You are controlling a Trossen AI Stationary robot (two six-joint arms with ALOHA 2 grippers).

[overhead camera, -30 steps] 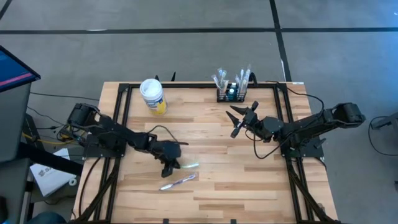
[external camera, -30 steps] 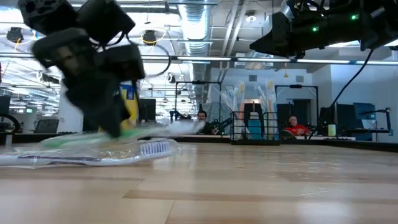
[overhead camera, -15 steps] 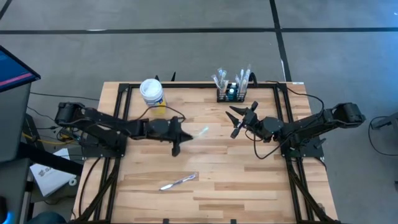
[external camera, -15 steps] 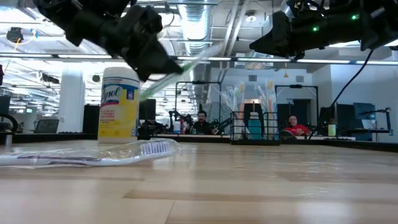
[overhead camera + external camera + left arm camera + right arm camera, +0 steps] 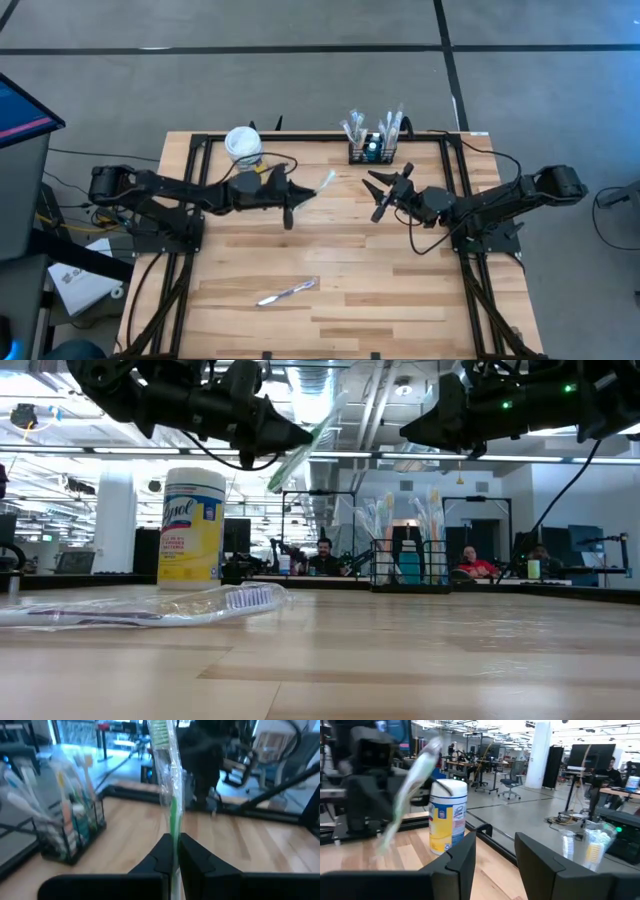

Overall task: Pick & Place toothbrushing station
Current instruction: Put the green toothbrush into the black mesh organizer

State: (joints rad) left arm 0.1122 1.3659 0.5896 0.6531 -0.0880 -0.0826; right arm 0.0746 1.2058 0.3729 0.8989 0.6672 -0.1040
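Left hand raised above bench, clenched on wrapped green toothbrush, right hand released beside toothbrushing station, tub labelled "Lysol".

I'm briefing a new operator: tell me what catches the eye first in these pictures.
First, the left gripper, held above mid-table, shut on a wrapped green toothbrush that points toward the black caddy at the far edge. Opposite it the right gripper hangs open and empty. A second wrapped toothbrush lies on the near boards, and a white tub stands at the far left.
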